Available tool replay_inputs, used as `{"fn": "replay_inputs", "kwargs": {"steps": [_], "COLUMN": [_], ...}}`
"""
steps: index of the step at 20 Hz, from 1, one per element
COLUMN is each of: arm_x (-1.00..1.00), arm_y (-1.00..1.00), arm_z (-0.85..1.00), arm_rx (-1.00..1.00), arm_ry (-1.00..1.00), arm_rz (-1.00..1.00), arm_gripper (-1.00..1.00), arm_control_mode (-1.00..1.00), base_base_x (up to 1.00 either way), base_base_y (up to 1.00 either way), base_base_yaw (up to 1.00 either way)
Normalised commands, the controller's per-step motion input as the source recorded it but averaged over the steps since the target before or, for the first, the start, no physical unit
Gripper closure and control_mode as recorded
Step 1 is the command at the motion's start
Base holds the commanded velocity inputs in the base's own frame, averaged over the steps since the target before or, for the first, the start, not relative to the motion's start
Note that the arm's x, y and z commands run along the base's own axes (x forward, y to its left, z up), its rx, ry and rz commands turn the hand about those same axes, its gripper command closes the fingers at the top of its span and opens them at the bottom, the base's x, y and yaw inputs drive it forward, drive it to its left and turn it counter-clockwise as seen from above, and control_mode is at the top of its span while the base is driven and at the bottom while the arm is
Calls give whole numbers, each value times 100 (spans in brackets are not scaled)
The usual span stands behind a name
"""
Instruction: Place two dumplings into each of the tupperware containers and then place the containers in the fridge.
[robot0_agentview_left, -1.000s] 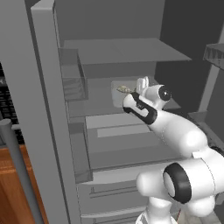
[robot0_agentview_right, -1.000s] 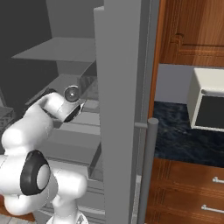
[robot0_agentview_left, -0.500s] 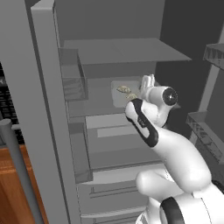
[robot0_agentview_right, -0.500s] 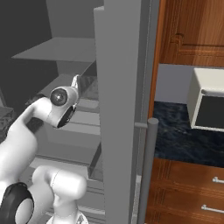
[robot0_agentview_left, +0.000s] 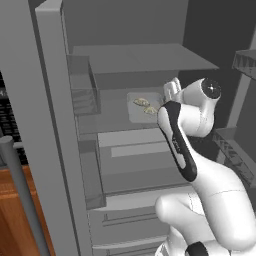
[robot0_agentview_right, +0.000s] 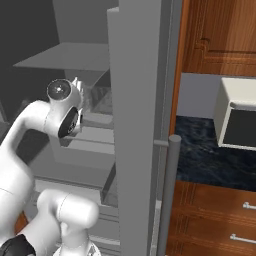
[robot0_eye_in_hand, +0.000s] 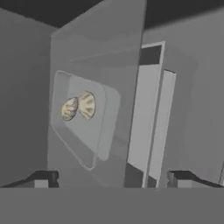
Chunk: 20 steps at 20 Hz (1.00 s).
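A pale tupperware container (robot0_agentview_left: 134, 113) lies on a middle shelf of the open fridge (robot0_agentview_left: 135, 57), with two beige dumplings (robot0_agentview_left: 142, 102) side by side in it. My gripper (robot0_agentview_left: 171, 89) hovers just right of the container, open and holding nothing. In the hand view the container (robot0_eye_in_hand: 99, 127) sits ahead and to the left with both dumplings (robot0_eye_in_hand: 86, 105) inside, and my open gripper (robot0_eye_in_hand: 111, 177) is apart from it. From the right base view the gripper (robot0_agentview_right: 76, 83) reaches into the fridge past the door (robot0_agentview_right: 140, 125).
The fridge door (robot0_agentview_left: 50, 150) with its bar handle (robot0_agentview_left: 20, 190) stands open on the left, with door bins (robot0_agentview_left: 82, 95). Clear drawers (robot0_agentview_left: 130, 150) lie below the shelf. A microwave (robot0_agentview_right: 237, 120) sits on a dark counter (robot0_agentview_right: 200, 155) to the right, above wooden drawers.
The arm has folded back and its elbow has moved lower in view, with the hand turned and drawn slightly back from the container. The container and its dumplings stay put on the shelf.
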Motion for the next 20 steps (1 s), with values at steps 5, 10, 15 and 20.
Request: {"fn": "replay_inputs", "kwargs": {"steps": [5, 10, 15, 20], "arm_x": [-90, -79, -62, -73], "arm_y": [0, 11, 22, -6], "arm_z": [0, 1, 16, 2], "arm_rx": [-27, -31, -21, -14], "arm_ry": [16, 26, 29, 15], "arm_rz": [48, 30, 13, 20], "arm_gripper": [-100, -100, -100, -100], "arm_control_mode": [-100, -100, -100, -100], "base_base_x": [0, 0, 0, 0], "base_base_y": [0, 0, 0, 0], "base_base_yaw": [0, 0, 0, 0]}}
